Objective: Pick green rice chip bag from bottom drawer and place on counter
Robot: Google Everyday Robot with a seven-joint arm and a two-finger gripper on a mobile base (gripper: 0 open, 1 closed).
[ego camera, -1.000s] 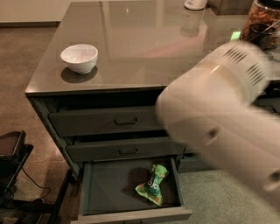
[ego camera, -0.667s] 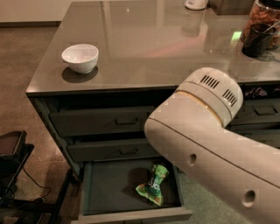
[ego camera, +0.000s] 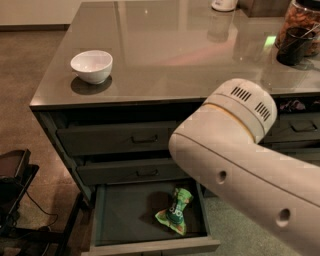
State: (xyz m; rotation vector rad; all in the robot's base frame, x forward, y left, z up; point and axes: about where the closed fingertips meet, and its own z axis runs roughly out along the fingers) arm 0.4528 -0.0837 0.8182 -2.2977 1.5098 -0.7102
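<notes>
The green rice chip bag (ego camera: 175, 211) lies crumpled on the dark floor of the open bottom drawer (ego camera: 125, 215), right of its middle. The counter (ego camera: 170, 45) is a glossy grey-brown top above the drawers. My white arm (ego camera: 235, 155) crosses the right side of the view, its elbow joint in front of the upper drawers and over the drawer's right edge. My gripper is out of view.
A white bowl (ego camera: 92, 65) stands on the counter's front left. A dark cup (ego camera: 294, 46) and a jar of snacks (ego camera: 305, 15) stand at the back right. Two closed drawers with metal handles (ego camera: 144, 139) sit above the open one. Dark equipment (ego camera: 15, 190) stands on the floor at left.
My arm has moved to the left and down, uncovering more of the counter and the upper drawers. The bag has not moved.
</notes>
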